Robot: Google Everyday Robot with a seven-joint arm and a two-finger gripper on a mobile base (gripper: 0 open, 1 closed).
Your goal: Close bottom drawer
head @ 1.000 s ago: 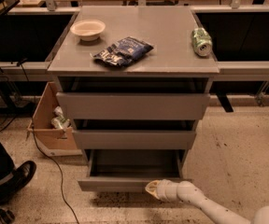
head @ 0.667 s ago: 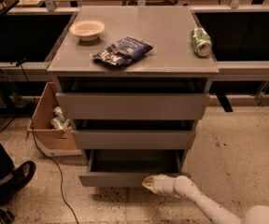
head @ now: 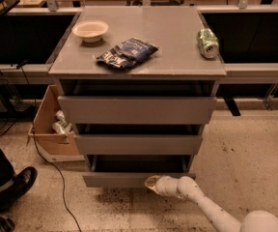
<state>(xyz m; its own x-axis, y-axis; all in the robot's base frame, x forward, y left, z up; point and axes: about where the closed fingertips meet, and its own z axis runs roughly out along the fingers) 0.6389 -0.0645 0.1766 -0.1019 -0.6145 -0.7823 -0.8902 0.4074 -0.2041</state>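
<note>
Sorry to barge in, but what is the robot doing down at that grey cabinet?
The robot's hand is low at the front of the bottom drawer, right of its middle, apparently to push it shut. That drawer is partly open, sticking out past the middle drawer above. A bowl, a snack bag and a can sit on the cabinet top.

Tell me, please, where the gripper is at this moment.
In the camera view, the gripper is low and slightly right of centre, at the front panel of the bottom drawer, which stands partly open beneath the middle drawer.
</note>
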